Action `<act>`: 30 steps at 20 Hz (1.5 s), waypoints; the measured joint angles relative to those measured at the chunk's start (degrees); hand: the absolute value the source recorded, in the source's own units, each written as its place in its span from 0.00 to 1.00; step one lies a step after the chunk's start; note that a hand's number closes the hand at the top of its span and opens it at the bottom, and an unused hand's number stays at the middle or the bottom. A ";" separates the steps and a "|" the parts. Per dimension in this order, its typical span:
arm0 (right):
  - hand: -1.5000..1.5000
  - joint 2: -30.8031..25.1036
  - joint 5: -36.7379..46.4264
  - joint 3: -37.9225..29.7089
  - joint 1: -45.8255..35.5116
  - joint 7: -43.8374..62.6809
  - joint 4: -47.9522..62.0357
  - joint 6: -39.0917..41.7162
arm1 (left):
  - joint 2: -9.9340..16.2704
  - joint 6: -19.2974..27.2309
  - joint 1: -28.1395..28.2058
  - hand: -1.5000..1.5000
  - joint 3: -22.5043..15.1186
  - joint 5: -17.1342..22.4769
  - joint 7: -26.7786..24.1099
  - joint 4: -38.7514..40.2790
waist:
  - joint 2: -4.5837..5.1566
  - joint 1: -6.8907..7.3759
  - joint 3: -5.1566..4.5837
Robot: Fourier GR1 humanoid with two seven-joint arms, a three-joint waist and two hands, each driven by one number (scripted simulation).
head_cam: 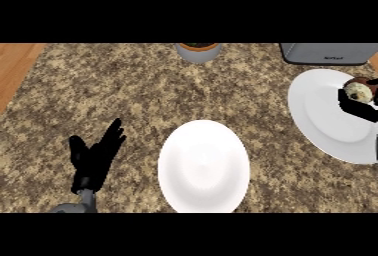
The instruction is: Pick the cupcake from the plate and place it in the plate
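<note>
**Cupcake at the far right plate, right hand at it**

A speckled brown and beige stone counter (88, 90) fills the view, with a strip of orange wood floor (15, 65) at the upper left. At the far edge stands a grey round pot (198, 52) with something dark in its top, and to its right a grey boxy appliance (325, 53) with a small label, cut off by the upper edge. Neither lies between the two plates.

The near plate (204, 167) is white, smooth and glossy, round though it looks taller than wide, with a shallow dip in its middle. It sits low in the centre, its lower rim cut by the view's edge. The right plate (321, 115) is also white and smooth, larger in the view, running off the right edge. The two plates are apart, with bare counter between them.

The cupcake (357, 91) is over the upper right part of the right plate: a pale, lumpy cream top with a dark brown part behind it. It is small and rounded, so no long axis can be told, nor which way it leans.

The right hand (359, 111) shows only as black shapes at the right edge, touching the cupcake from below and beside it; I cannot tell whether its fingers close round it.

The left hand (94, 155) rests at the lower left, fingers straight and spread, pointing up, well apart from the near plate.
</note>
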 measured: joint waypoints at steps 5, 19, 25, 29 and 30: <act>0.00 -3.61 1.30 -0.34 -5.10 0.62 15.04 5.89 | -0.17 -0.47 -0.67 0.50 -0.22 -0.06 -0.66 0.37 | 0.40 1.04 -0.05; 0.00 -3.49 -5.60 -8.35 -13.80 -18.13 34.63 21.12 | -0.22 -0.74 -0.92 0.50 -0.18 -0.08 -0.54 0.40 | 0.72 1.39 0.23; 0.00 -6.83 -11.68 -15.30 -14.45 -23.35 39.20 27.87 | -0.55 -0.17 -0.10 0.50 -0.38 -0.47 -0.37 -0.33 | 0.49 0.88 0.14; 0.00 -10.08 -13.82 -17.32 -12.49 -24.90 41.73 36.90 | -0.51 -0.11 0.05 0.50 -0.07 -0.18 0.44 -0.58 | 0.30 0.24 0.03; 0.00 -10.55 -14.28 -17.66 -11.93 -25.34 42.13 39.26 | -0.54 -0.11 0.14 0.50 -0.04 -0.13 0.62 -0.64 | 0.22 0.10 0.02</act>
